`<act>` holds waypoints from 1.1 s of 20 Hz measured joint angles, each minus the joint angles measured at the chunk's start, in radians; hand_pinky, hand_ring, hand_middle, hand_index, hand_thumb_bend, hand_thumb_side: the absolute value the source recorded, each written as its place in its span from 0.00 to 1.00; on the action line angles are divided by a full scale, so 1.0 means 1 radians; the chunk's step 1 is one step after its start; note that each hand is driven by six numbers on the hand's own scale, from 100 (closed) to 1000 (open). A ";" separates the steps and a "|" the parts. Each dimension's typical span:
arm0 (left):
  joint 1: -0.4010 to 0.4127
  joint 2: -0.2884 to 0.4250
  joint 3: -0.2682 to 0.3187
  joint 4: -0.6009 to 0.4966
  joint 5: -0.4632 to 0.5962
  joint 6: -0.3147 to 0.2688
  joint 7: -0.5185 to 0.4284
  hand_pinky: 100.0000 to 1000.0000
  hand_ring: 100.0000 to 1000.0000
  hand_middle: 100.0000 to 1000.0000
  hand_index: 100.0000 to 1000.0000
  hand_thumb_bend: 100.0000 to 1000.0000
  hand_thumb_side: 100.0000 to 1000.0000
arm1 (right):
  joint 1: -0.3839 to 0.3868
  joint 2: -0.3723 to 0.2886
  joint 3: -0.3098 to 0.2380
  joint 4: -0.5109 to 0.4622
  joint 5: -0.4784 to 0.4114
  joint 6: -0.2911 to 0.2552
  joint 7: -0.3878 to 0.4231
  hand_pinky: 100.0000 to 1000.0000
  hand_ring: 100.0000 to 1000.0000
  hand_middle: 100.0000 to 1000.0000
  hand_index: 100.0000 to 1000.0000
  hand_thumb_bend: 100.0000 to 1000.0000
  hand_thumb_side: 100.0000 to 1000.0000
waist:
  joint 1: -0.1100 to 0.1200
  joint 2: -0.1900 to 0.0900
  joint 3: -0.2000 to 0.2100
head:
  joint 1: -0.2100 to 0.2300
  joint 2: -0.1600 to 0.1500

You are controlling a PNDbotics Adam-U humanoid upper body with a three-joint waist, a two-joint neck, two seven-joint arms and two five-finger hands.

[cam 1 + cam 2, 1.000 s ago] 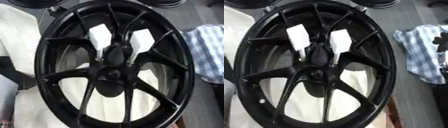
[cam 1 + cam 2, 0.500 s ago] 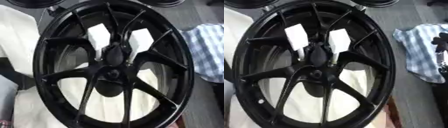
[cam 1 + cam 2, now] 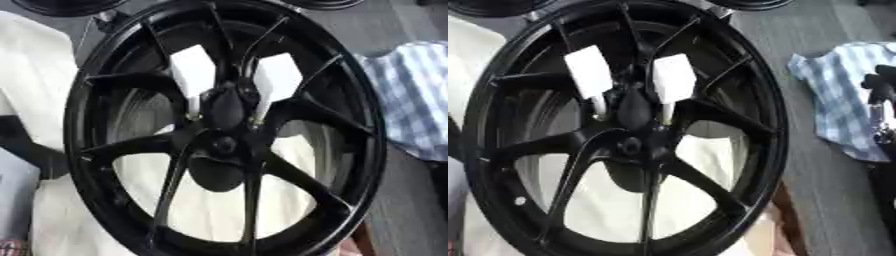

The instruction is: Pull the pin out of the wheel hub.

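Nothing we can see has moved in the last second: the wheel hub (image 3: 96, 150) fills both views as before, and the small shift of the picture is the head's, not the things'. Its black rim runs nearly to the top and bottom edges, standing tilted, so the open room lies outside it. To the left it is backed by a white cloth (image 3: 35, 65), which also shows through the gaps between the spokes. To the right there is a strip of grey table (image 3: 833, 200), then a blue checked cloth (image 3: 837, 100) near the rim but apart from it. Parts of other dark rims (image 3: 66, 6) sit at the far edge.

Just above the hub's centre bore (image 3: 224, 145) we see two pins side by side, with a black oval part between them. The pin on the left (image 3: 192, 70) has a white head uppermost and a thin stem running almost straight down to a small brassy end near the centre. The pin on the right (image 3: 276, 76) lies the same way, head up, its long axis leaning with the head further right and the stem slanting in toward the centre.

The right hand (image 3: 883, 85) shows only as a dark shape at the right edge of the right eye view, over the checked cloth, well apart from both pins and outside the rim. We cannot tell how its fingers stand.
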 measured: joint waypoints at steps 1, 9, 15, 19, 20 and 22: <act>-0.024 0.006 -0.017 0.000 -0.001 0.000 -0.065 0.81 0.74 0.67 0.80 0.11 0.47 | 0.000 -0.001 0.000 0.000 0.000 0.000 0.000 0.96 0.81 0.57 0.76 0.00 0.46 | 0.001 -0.001 -0.001 | 0.000 0.000; -0.252 -0.021 -0.174 0.000 -0.028 0.084 -0.458 0.81 0.77 0.69 0.81 0.18 0.48 | -0.001 -0.020 0.013 0.000 -0.002 0.003 0.012 0.96 0.81 0.57 0.76 0.00 0.46 | 0.013 -0.015 -0.007 | 0.011 0.004; -0.366 -0.082 -0.258 0.000 -0.051 0.144 -0.530 0.81 0.77 0.70 0.81 0.21 0.50 | -0.001 -0.030 0.018 0.000 -0.007 0.006 0.017 0.96 0.81 0.57 0.76 0.00 0.46 | 0.017 -0.021 -0.017 | 0.021 0.007; -0.433 -0.128 -0.307 0.000 -0.057 0.175 -0.559 0.81 0.76 0.69 0.81 0.21 0.49 | -0.006 -0.034 0.022 0.000 -0.009 0.010 0.024 0.96 0.81 0.57 0.76 0.00 0.46 | 0.022 -0.022 -0.023 | 0.035 0.006; -0.444 -0.138 -0.316 0.000 -0.059 0.181 -0.561 0.81 0.76 0.69 0.81 0.21 0.48 | -0.009 -0.034 0.024 0.000 -0.009 0.011 0.025 0.96 0.81 0.57 0.76 0.00 0.46 | 0.022 -0.022 -0.025 | 0.038 0.005; -0.464 -0.157 -0.330 0.000 -0.061 0.192 -0.559 0.80 0.76 0.69 0.81 0.21 0.46 | -0.010 -0.034 0.025 0.000 -0.009 0.014 0.028 0.96 0.81 0.57 0.76 0.00 0.46 | 0.023 -0.022 -0.027 | 0.044 0.001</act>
